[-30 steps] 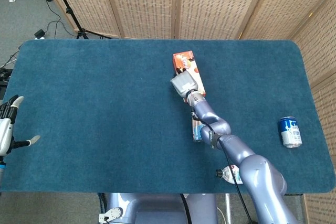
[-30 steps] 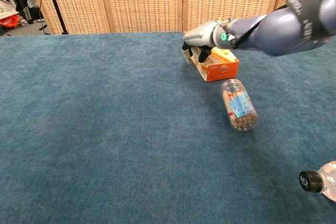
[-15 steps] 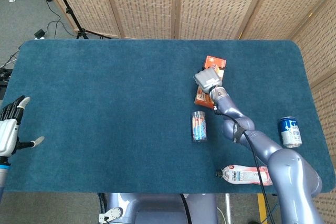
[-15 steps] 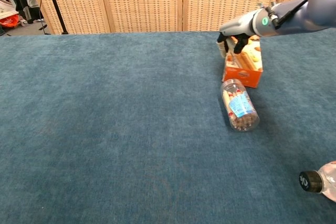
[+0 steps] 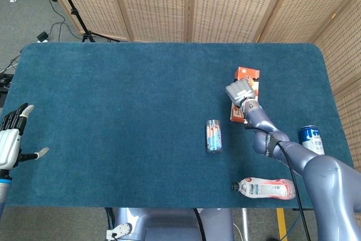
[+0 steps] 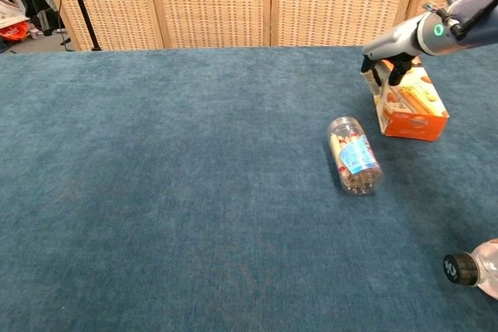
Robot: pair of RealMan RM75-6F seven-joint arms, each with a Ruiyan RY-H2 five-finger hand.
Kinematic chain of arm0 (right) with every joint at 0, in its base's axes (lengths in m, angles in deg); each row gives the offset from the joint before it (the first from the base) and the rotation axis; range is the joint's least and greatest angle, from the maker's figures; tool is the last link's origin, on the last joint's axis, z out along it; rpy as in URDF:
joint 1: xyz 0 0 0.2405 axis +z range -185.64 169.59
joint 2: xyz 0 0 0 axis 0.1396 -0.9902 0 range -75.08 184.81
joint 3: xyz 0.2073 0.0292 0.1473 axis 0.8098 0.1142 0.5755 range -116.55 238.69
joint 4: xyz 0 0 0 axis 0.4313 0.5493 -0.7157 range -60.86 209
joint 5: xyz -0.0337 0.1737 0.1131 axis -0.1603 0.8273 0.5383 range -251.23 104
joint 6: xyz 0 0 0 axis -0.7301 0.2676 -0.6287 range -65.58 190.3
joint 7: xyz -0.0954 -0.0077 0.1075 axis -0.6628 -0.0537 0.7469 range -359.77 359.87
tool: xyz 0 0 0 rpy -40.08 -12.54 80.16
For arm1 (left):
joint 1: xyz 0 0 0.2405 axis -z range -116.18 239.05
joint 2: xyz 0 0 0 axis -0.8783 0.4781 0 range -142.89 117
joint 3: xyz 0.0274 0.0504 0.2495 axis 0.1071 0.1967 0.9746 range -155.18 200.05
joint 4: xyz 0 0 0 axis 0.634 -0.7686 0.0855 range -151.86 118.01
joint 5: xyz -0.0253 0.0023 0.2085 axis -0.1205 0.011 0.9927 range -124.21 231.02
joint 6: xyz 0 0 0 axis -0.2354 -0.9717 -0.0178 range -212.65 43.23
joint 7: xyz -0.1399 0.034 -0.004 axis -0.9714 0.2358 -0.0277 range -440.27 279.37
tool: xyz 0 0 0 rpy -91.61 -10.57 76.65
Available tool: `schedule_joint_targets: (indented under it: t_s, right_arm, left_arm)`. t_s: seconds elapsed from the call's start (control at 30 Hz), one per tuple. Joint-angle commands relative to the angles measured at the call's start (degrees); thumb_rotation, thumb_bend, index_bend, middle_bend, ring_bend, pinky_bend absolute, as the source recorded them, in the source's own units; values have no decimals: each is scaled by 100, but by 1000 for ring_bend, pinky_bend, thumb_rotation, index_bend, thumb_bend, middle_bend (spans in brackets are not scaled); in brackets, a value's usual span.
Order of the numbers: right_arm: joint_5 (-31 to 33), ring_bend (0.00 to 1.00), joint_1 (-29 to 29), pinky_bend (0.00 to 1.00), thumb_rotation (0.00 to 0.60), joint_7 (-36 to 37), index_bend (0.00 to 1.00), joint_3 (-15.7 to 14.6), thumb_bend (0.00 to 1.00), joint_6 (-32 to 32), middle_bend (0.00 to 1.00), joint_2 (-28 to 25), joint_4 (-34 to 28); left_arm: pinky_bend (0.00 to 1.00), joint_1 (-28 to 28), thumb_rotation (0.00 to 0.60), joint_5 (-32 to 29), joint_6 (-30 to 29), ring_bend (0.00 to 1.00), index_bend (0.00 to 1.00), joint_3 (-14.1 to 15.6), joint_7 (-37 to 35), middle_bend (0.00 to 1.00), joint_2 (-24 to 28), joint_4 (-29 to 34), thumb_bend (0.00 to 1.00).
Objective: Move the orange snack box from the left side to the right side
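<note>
Right hand gripping the orange snack box on the right side of the blue desk, clear snack jar lying just left, left hand spread wide at the desk's left edge, holding nothing

No text can be read. The box, the jar label, the can and the bottle label show only colours and blurred marks.
</note>
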Motion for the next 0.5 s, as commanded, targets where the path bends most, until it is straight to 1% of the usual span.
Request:
schedule_joint_targets:
  t_s: [0.03, 0.1, 0.27, 0.37, 0.43, 0.5]
  right_arm:
    - [273, 172, 106, 253, 600, -153, 419, -257, 1000, 236, 322, -224, -395]
    - [402, 172, 148, 253, 600, -200, 419, -368, 1000, 332, 322, -335, -621]
    - [514, 172, 192, 256, 600, -216, 419, -495, 1000, 447, 322, -501, -968]
    - [471, 172, 207, 258, 600, -203, 419, -525, 1000, 531, 322, -596, -1168]
    - [370, 172, 187, 264, 600, -74, 419, -416, 1000, 602, 322, -684, -1334]
    - [68, 172, 88, 269, 600, 289, 419, -95, 1000, 709, 322, -841, -1578]
  left_arm:
    - [0, -9, 600, 19, -14, 0, 0, 5, -24, 0, 12, 3, 0]
    - [0, -13, 600, 30, -24, 0, 0, 5, -42, 0, 17, 3, 0]
    - [0, -17, 600, 57, -26, 0, 0, 18, -56, 0, 25, 9, 0]
    - [0, -19, 600, 79, -32, 0, 0, 27, -56, 0, 25, 12, 0]
    - [0, -21, 600, 89, -37, 0, 0, 31, -56, 0, 23, 11, 0]
    - [0, -24, 600, 97, -48, 0, 0, 33, -55, 0, 22, 10, 0]
